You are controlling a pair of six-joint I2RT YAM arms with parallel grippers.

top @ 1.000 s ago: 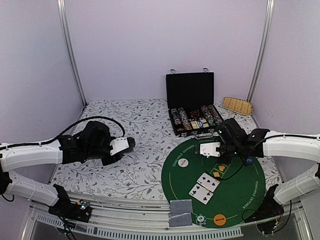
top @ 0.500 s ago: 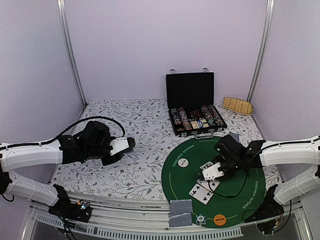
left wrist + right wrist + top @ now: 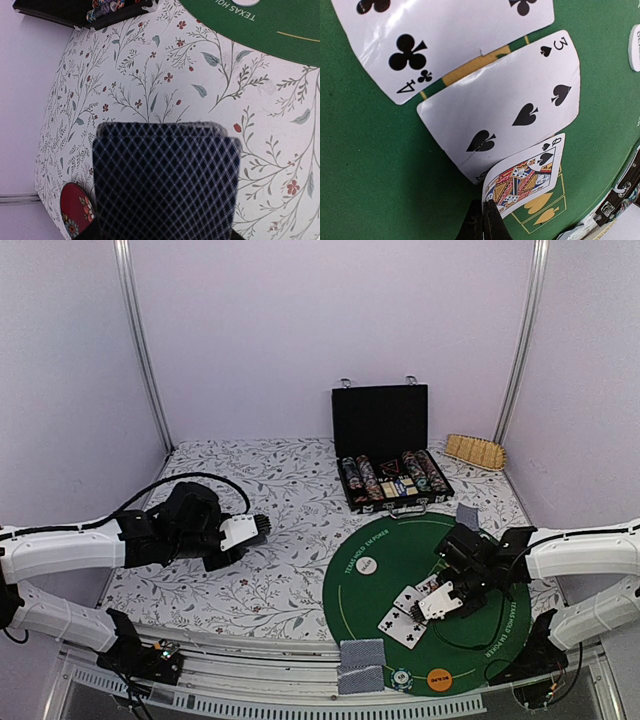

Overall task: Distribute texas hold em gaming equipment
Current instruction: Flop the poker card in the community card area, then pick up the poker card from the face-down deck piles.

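My right gripper [image 3: 441, 602] is shut on a queen of spades [image 3: 526, 176], pinched at its corner low over the green round mat [image 3: 480, 640]. The queen's edge overlaps the three of spades [image 3: 506, 107], which lies face up beside the four of clubs [image 3: 445, 35]. My left gripper [image 3: 246, 531] is shut on a deck of blue-grey patterned cards [image 3: 165, 182] above the floral table; the deck hides its fingers. A white marker disc [image 3: 367, 565], an orange disc [image 3: 438, 677], a striped chip [image 3: 402, 676] and face-down cards [image 3: 361, 665] lie on or near the mat.
An open black case [image 3: 381, 420] with rows of chips stands behind the mat. One face-down card [image 3: 467, 516] lies at the mat's far right edge. A woven tan piece [image 3: 475, 450] is at the back right. A red dish [image 3: 75, 210] lies under my left wrist.
My right gripper has carried the queen from over the far part of the mat down and nearer, to beside the two face-up cards. The left arm has not moved.
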